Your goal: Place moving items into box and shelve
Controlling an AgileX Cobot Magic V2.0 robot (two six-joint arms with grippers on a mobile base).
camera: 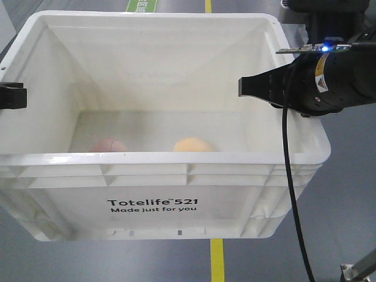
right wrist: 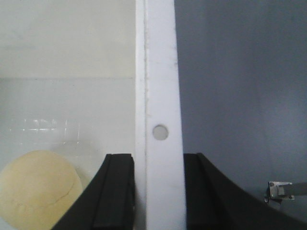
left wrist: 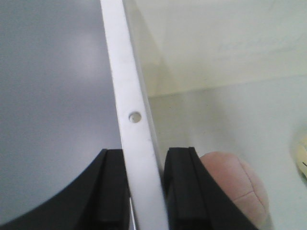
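The box, a large white crate printed "Totelife 521", fills the front view. On its floor lie the two moving items: a pinkish-beige lump on the left and a yellow-orange lump near the middle. My left gripper is shut on the box's left rim, with the pink lump just inside beside its inner finger. My right gripper is shut on the right rim, with the yellow lump to its inner side. In the front view the right gripper straddles the right wall.
Grey floor lies under and around the box, with a yellow line running below it and a green marking at the far top. A black cable hangs from the right arm. A metal bracket shows at the bottom right.
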